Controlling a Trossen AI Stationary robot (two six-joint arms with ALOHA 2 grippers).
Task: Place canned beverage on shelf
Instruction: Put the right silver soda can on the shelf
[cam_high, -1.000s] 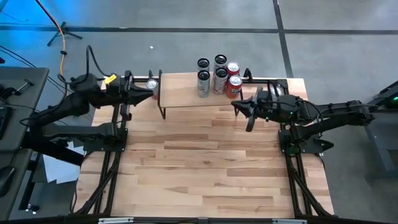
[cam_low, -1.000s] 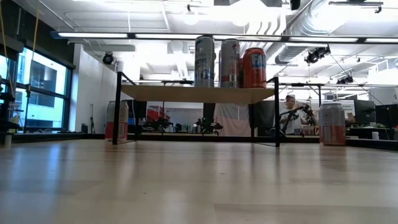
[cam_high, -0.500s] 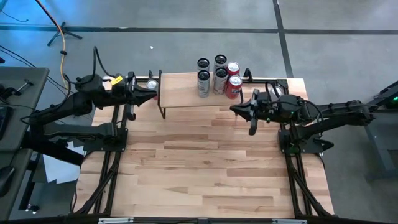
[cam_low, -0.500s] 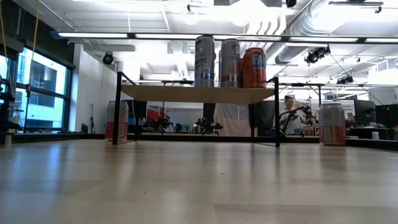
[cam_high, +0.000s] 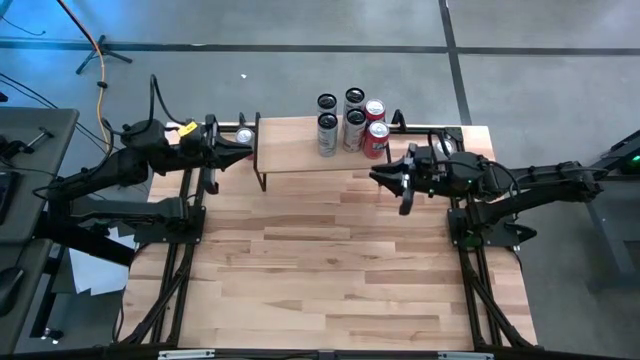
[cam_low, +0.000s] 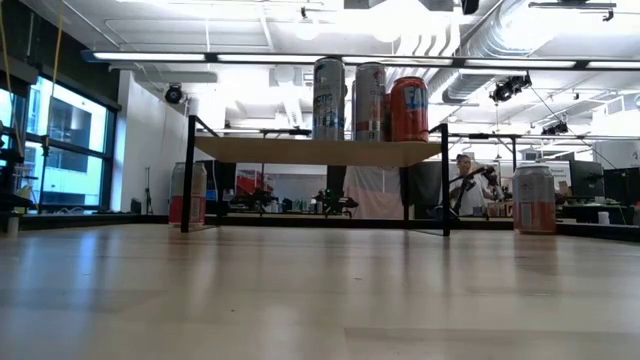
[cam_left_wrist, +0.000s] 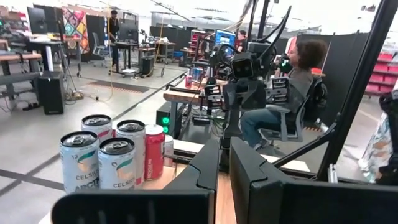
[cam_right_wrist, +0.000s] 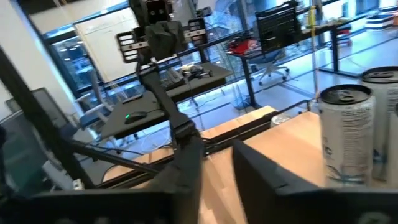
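Now six cans stand on the shelf (cam_high: 320, 150) at the far edge of the worktop (cam_high: 330, 270).

Four silver cans (cam_high: 327, 133) and two red cans (cam_high: 375, 140) crowd the shelf's right end. One more can (cam_high: 243, 137) stands on the worktop just left of the shelf, right by the left end effector (cam_high: 243, 152), whose fingers are shut and hold nothing. The right end effector (cam_high: 383, 177) hangs just right of the shelf, empty, fingers a little apart.

The left pincer (cam_high: 243, 153) has stayed by the can (cam_high: 244, 135) at upper left; the right pincer (cam_high: 383, 178) shifted slightly left.
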